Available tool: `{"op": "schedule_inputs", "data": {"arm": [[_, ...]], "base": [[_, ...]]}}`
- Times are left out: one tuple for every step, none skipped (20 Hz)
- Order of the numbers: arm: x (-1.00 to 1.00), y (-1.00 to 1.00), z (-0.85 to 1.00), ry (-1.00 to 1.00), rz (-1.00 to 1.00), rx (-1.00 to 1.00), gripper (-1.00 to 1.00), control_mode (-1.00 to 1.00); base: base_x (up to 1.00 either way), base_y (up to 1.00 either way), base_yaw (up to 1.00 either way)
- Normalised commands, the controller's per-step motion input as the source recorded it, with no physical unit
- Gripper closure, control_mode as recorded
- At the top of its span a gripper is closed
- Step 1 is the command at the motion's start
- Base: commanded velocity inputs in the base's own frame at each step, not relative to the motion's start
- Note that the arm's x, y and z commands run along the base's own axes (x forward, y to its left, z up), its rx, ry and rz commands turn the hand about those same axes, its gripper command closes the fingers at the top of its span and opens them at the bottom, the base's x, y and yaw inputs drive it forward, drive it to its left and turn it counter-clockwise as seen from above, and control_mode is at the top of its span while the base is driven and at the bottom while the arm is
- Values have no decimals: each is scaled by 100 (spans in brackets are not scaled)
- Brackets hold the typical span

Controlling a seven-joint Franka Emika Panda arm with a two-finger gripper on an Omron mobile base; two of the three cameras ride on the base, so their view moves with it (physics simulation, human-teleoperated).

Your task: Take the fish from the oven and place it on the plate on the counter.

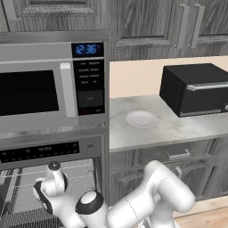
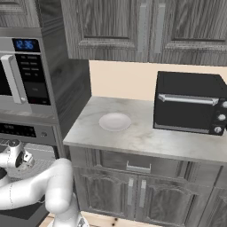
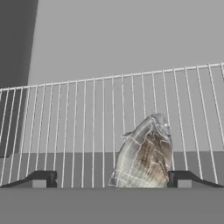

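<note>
Two finger tips stand wide apart at the bottom of the hand view, so your gripper (image 3: 111,179) is released and grasps nothing. The fish (image 3: 145,153) lies on the wire rack (image 3: 78,127) between the two tips, nearer to the right one, with its narrow end pointing away from the hand. It seems to rest flat on the wires, but its near end is cut off by the lower edge, so you cannot see it whole.

In the left base view the arm reaches down into the oven (image 1: 49,153), below the microwave (image 1: 44,84). The plate (image 1: 141,119) sits on the counter (image 1: 178,129), to the right of the oven and near the black toaster oven (image 1: 196,89); nothing lies on it.

So, as I judge it, the task is only at its first part. You have the hand lined up on the fish, but the grasp is not yet made. What is left is to close on the fish, lift it out of the oven, carry it up and to the right, and set it on the plate.
</note>
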Motion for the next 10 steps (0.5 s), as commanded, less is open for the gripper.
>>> {"op": "schedule_inputs", "data": {"arm": [[-36, -11, -35, -8, 0, 0, -100, -100], [-44, -16, -36, -7, -1, 0, -100, -100], [-50, -24, -36, -5, -5, 0, -100, -100], [-41, -17, -26, -5, -7, 0, -100, -100], [-29, -8, -14, -6, -8, 0, -100, -100], [-11, 0, -4, -3, -9, 0, -100, -100], [0, 0, 0, 0, -10, 0, -100, -100], [0, 0, 0, 0, -12, 0, -100, -100], [0, 0, 0, 0, -13, 0, -100, -100], [4, 0, 0, 0, -14, 0, -100, -100]], "base": [[0, 0, 0], [0, 0, 0], [0, 0, 0], [0, 0, 0], [0, 0, 0], [0, 0, 0], [0, 0, 0], [0, 0, 0], [0, 0, 0], [0, 0, 0]]}}
